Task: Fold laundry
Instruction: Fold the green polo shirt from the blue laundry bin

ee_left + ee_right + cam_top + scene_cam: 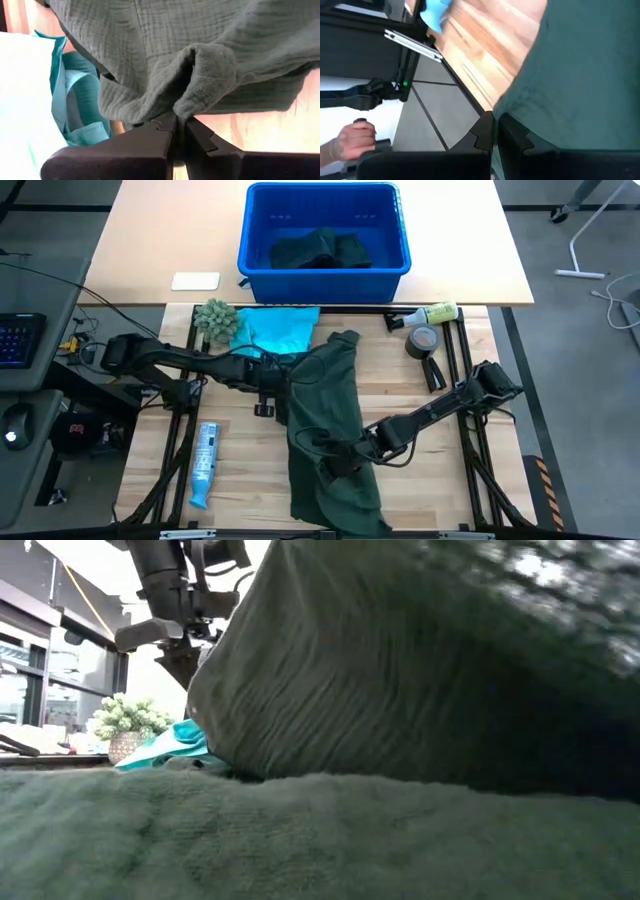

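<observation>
High view: dark green garment point(325, 410) lies mid-table, pinched by both arms.
Left gripper point(179, 120) is clamped on a bunched edge, right gripper point(495, 120) on another edge; the soft, light, droopy cloth seems best gripped at hems or corners.

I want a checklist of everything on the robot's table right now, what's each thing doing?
Surface: wooden table, mostly covered in the middle.
Job's things: dark green garment draped long across the table; turquoise shirt beside it; more dark cloth in the blue bin.
Clutter: small green potted plant, blue tube, tape roll, yellow-green bottle, white card.
End effectors: left end effector shut on dark green garment; right end effector shut on its lower edge.
Cables: some by the keyboard.
Surroundings: a person's hand off the table.
</observation>
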Action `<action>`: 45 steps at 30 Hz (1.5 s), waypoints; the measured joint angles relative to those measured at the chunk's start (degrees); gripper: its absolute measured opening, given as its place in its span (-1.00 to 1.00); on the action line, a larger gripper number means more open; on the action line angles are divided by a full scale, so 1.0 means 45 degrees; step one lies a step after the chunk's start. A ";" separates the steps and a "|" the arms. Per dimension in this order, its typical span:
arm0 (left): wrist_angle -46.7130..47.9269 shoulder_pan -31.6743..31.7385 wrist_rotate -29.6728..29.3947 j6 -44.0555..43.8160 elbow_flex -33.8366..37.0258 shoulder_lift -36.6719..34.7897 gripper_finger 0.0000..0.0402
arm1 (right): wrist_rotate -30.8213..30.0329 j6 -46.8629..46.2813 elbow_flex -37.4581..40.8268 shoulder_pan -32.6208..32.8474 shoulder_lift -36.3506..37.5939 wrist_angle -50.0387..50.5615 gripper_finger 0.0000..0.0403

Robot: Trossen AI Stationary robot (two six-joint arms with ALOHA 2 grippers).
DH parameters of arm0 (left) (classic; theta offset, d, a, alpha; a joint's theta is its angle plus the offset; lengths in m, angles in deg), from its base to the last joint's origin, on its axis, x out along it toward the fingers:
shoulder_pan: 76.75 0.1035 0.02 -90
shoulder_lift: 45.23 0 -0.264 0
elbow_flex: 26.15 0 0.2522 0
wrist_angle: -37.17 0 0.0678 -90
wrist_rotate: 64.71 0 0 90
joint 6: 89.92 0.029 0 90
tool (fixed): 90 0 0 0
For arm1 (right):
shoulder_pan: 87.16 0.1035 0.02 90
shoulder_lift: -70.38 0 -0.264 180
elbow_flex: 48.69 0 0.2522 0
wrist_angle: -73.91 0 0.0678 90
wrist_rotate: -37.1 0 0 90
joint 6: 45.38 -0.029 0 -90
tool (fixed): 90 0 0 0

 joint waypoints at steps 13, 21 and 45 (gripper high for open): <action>0.0091 -0.0005 0.0392 0.0012 0.0000 0.0000 -1.00 | 0.0438 0.0472 0.0019 0.0102 -0.0810 -0.1525 -0.73; 0.0083 -0.0005 0.0413 0.0009 0.0000 0.0005 -1.00 | 0.1823 0.0509 0.0015 0.0372 -0.0829 -0.2461 -0.51; 0.0006 0.0525 0.3539 -0.2862 0.0000 -0.0005 -0.18 | 0.2581 -0.0158 0.0015 0.0861 -0.0796 -0.2651 -0.51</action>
